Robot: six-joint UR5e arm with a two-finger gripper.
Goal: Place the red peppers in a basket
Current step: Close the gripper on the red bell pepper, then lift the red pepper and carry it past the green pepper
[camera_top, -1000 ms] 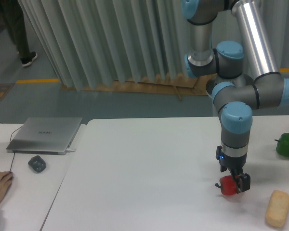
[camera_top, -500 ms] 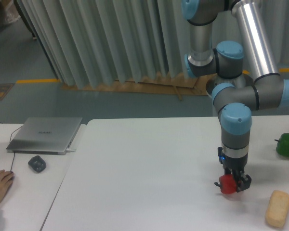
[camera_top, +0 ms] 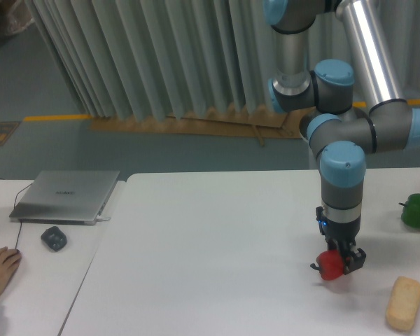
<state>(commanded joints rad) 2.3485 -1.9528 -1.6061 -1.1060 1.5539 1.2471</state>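
The black two-finger gripper (camera_top: 339, 262) at the end of the grey metal arm with light blue plastic joint caps (camera_top: 343, 164) pointed straight down, and its jaws were closed on the glossy red bell pepper (camera_top: 330, 266). The pepper looked small, round and smooth, and it hung at the fingertips over the right part of the wide white table (camera_top: 210, 238), with a soft shadow under it; if it touched the matte surface or was just above it, I could not tell. Its dark stem was visible at its left side. Near the right edge of the table lay a dark green bell pepper with a lobed, shiny skin (camera_top: 418, 211), well apart from the gripper. In the lower right corner lay a pale yellow oblong piece with rounded ends and a rough, bread-like surface (camera_top: 403, 302), near the gripper but not touching it. On the separate white desk at the left (camera_top: 42, 294) rested a closed, flat silver laptop (camera_top: 65, 196), and just in front of it a small dark grey rounded object (camera_top: 54, 239). A bare human hand (camera_top: 0, 269) lay on that desk at the left edge. Behind the tables hung a pale grey curtain with deep vertical folds (camera_top: 161, 56).
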